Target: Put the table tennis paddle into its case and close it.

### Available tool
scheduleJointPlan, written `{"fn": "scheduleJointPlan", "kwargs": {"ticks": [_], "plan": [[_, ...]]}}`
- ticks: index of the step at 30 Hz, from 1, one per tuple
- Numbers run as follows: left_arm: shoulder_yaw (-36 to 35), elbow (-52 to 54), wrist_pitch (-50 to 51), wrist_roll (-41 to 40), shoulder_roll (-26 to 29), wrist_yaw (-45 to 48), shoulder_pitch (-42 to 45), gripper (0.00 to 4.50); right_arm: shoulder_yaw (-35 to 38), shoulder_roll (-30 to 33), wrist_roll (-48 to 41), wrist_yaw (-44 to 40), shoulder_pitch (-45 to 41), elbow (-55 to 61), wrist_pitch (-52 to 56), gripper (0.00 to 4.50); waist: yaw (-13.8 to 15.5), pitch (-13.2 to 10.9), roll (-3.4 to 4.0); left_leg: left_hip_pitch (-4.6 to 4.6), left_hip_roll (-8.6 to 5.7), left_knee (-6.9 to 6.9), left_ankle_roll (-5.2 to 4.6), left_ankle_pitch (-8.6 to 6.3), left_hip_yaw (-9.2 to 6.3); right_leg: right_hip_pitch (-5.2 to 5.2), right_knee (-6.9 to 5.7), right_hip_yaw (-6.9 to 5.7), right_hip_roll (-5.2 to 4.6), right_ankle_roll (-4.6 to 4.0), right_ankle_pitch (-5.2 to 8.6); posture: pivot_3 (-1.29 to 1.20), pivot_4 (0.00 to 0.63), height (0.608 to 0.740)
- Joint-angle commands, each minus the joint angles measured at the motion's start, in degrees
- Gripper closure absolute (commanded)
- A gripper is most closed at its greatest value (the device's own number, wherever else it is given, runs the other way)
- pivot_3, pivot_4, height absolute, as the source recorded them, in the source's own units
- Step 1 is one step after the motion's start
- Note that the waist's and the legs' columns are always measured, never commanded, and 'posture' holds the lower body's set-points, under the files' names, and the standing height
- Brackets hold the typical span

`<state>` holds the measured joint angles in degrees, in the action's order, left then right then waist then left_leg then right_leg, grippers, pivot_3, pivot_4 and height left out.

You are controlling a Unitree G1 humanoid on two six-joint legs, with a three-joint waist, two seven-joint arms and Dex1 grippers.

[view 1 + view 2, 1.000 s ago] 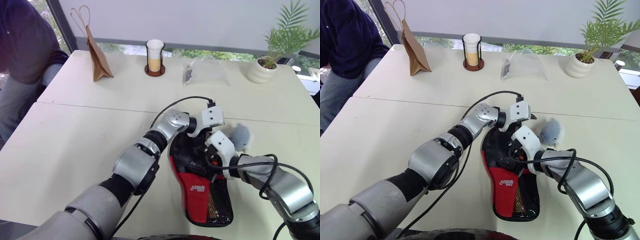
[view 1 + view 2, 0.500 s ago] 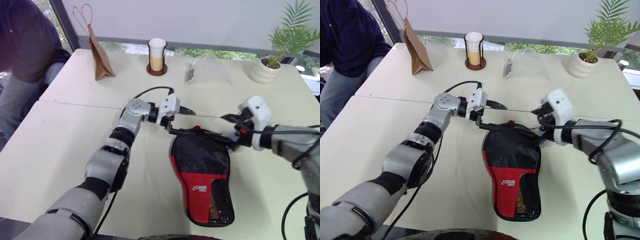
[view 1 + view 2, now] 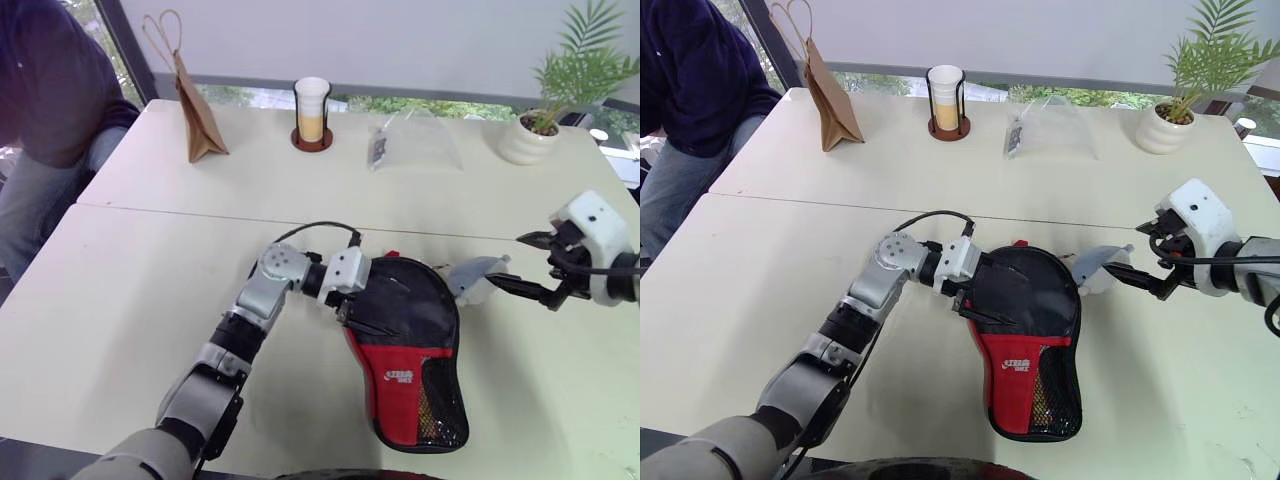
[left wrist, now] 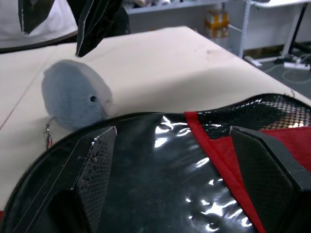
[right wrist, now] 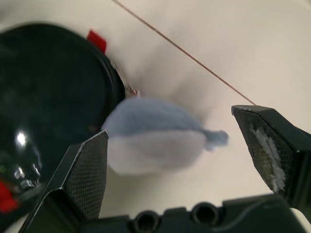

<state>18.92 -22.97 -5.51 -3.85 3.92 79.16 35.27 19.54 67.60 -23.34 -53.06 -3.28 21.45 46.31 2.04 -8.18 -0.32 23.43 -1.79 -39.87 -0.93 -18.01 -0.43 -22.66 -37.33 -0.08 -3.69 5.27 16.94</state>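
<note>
The case (image 3: 405, 360) lies flat on the table, its round black end away from me and its red panel and mesh pocket toward me. The table tennis paddle is hidden from view. My left gripper (image 3: 376, 303) is open, reaching in from the left over the case's black face (image 4: 160, 160), with its fingers (image 4: 95, 170) wide apart above it. The grey fuzzy charm (image 3: 474, 279) rests on the table just right of the case's top. My right gripper (image 3: 513, 262) is open at the right. It points at the charm (image 5: 155, 133) without touching it.
At the table's far side stand a brown paper bag (image 3: 196, 112), a cup in a holder (image 3: 311, 115), a clear plastic bag (image 3: 412, 145) and a potted plant (image 3: 535, 130). A person sits at the far left (image 3: 45, 90).
The left gripper drew back from beyond the case's top and now lies over its black face. The right gripper swung out to the right and rose. The charm now lies uncovered beside the case.
</note>
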Motion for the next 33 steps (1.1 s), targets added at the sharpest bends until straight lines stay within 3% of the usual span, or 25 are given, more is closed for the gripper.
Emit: {"fn": "scheduleJointPlan", "kwargs": {"ticks": [1,13,18,21,28,33], "plan": [[2.0,-1.3,-0.9,1.8,-0.8,-4.9,-1.4,0.63,-4.0,2.6,3.6,-4.6,-2.2,-5.7,-9.2,0.0,0.0,0.0,0.0,-0.01,0.0,0.01,-0.12,-0.07,0.0,0.0,0.0,0.0,0.01,0.0,0.0,0.0,0.15,0.74],[3.9,-12.2,-3.3,4.4,-3.3,-13.8,-1.5,0.63,-24.1,2.6,16.8,-16.1,-17.4,-19.4,-27.6,0.0,0.2,0.0,0.14,-0.05,0.02,-0.02,0.11,0.06,0.01,0.07,0.07,-0.02,0.02,0.0,0.0,0.0,0.15,0.74],[4.1,-12.5,-3.5,4.3,-3.4,-14.4,-1.6,0.63,-29.0,1.2,20.6,-19.6,-20.7,-22.6,-30.5,0.0,0.2,0.0,0.15,-0.09,0.02,-0.02,0.13,0.07,0.0,0.12,0.09,-0.02,0.0,0.0,0.0,0.0,0.15,0.74],[4.5,-12.3,-3.5,4.5,-3.2,-14.4,-1.9,0.58,-30.0,0.3,21.2,-21.0,-21.5,-24.2,-30.8,0.81,0.2,0.0,0.15,-0.09,0.02,-0.03,0.14,0.07,0.0,0.12,0.09,-0.02,-0.02,0.0,0.0,0.0,0.15,0.74],[5.0,-11.9,-3.1,4.8,-2.9,-14.3,-2.3,0.58,-29.1,-0.7,21.7,-21.2,-20.8,-25.3,-29.3,4.33,0.2,0.0,0.17,-0.09,0.02,-0.03,0.16,0.07,-0.01,0.11,0.09,-0.01,-0.04,0.0,0.0,0.0,0.15,0.74],[5.4,-12.5,-2.5,4.9,-3.0,-14.4,-2.0,0.58,-25.8,1.0,19.6,-21.5,-15.8,-21.6,-26.2,4.49,0.4,0.0,0.18,-0.08,0.02,-0.02,0.17,0.07,-0.03,0.13,0.1,-0.02,-0.06,0.0,0.0,0.0,0.15,0.74]]}}
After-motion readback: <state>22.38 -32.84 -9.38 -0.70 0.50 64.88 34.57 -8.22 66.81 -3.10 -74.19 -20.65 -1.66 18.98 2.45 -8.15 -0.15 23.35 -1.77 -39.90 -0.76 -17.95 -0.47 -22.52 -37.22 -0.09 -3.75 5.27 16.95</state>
